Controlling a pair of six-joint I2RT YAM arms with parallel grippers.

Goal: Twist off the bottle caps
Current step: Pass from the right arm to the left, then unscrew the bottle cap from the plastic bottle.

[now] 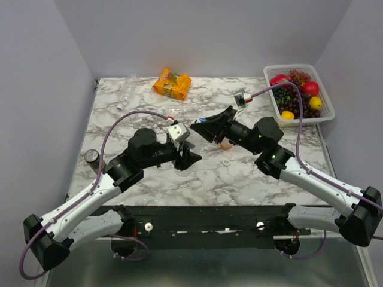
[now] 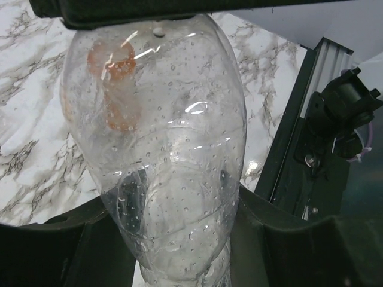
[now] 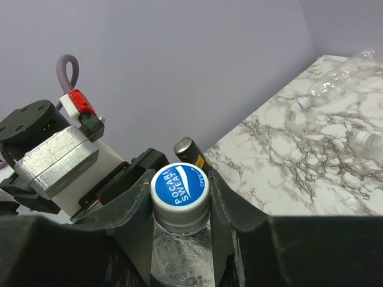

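Note:
A clear bottle [image 2: 170, 137] beaded with droplets is held between both grippers above the table's middle. My left gripper [image 2: 173, 239] is shut on its body; in the top view the left gripper [image 1: 187, 154] sits just below the right one. My right gripper [image 3: 179, 191] is shut on the bottle's blue cap [image 3: 179, 186], one finger on each side of it; the right gripper [image 1: 202, 128] also shows from above. The bottle's neck [image 3: 182, 251] shows under the cap. Another clear bottle [image 1: 126, 91] lies at the far left; it also shows in the right wrist view [image 3: 335, 84].
An orange snack packet [image 1: 172, 83] lies at the back. A white basket [image 1: 326, 116] of fruit stands at the back right. A dark can [image 1: 91, 156] stands at the left edge. A small orange thing [image 1: 225, 145] lies partly hidden under my right arm, with a small pale round piece [image 1: 226, 161] near it.

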